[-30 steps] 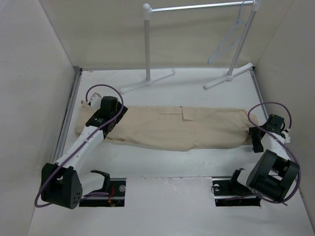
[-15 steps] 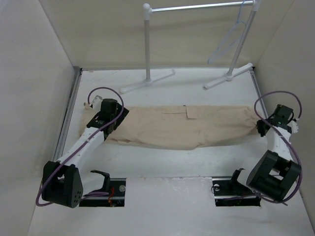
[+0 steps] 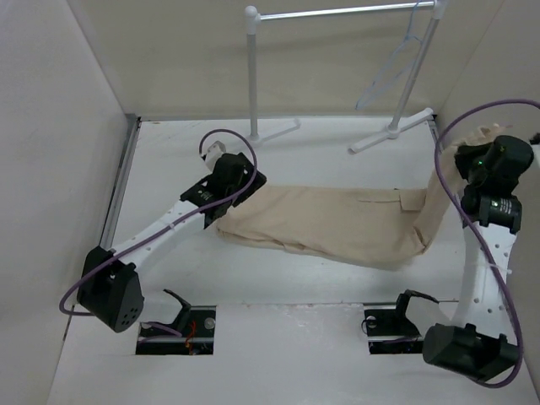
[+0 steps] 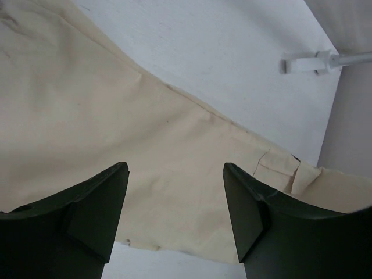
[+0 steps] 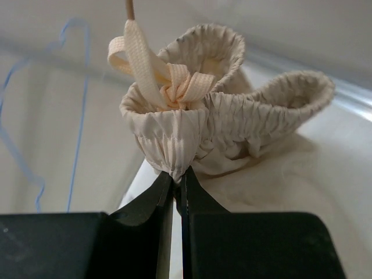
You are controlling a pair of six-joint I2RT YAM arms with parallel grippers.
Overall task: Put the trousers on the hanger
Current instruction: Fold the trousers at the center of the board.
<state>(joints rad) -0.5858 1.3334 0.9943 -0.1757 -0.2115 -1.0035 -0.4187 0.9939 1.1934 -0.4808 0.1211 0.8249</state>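
Note:
The beige trousers (image 3: 329,224) lie stretched across the table, their right end pulled up off the surface. My right gripper (image 3: 483,160) is raised at the far right, shut on the gathered drawstring waistband (image 5: 174,139), pinched between its fingertips (image 5: 177,174). My left gripper (image 3: 229,181) hovers over the trousers' left end, open, with flat cloth (image 4: 116,128) below the jaws (image 4: 175,174) and nothing between them. The thin pale hanger (image 3: 392,72) hangs from the rack's bar at the back right; in the right wrist view the hanger (image 5: 75,87) shows as a blue wire at the left.
A white tubular rack stands at the back, with its left post (image 3: 251,67), top bar (image 3: 337,12) and feet (image 3: 392,133) on the table. One foot (image 4: 308,63) shows in the left wrist view. Enclosure walls close in the left and right sides.
The right gripper shut on the waistband and rose up and to the right, dragging the trousers rightward. The left arm moved right and toward the rack, staying open.

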